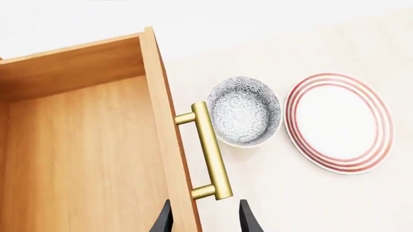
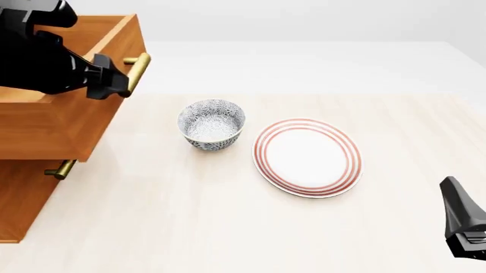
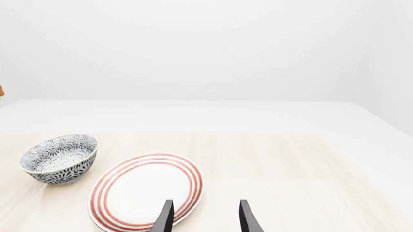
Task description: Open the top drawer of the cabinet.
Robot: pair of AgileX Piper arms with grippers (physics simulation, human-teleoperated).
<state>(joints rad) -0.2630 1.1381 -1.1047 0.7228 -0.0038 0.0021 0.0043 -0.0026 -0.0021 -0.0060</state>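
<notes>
The top drawer (image 2: 53, 128) stands pulled out of the orange-brown cabinet (image 2: 19, 199) at the left, and its bare wooden inside (image 1: 84, 159) shows. Its brass bar handle (image 1: 210, 150) (image 2: 138, 71) runs along the drawer front. My left gripper (image 1: 204, 223) (image 2: 114, 79) is open, with the handle's near end just ahead of its spread fingers and not clamped. My right gripper (image 3: 204, 220) (image 2: 461, 222) is open too and hangs low at the right over the table, far from the cabinet.
A patterned bowl (image 2: 211, 124) (image 1: 244, 111) (image 3: 59, 158) sits just right of the drawer front. A red-ringed plate (image 2: 307, 156) (image 1: 339, 123) (image 3: 147, 192) lies beside the bowl. A lower drawer's brass handle (image 2: 59, 169) sticks out below the open drawer.
</notes>
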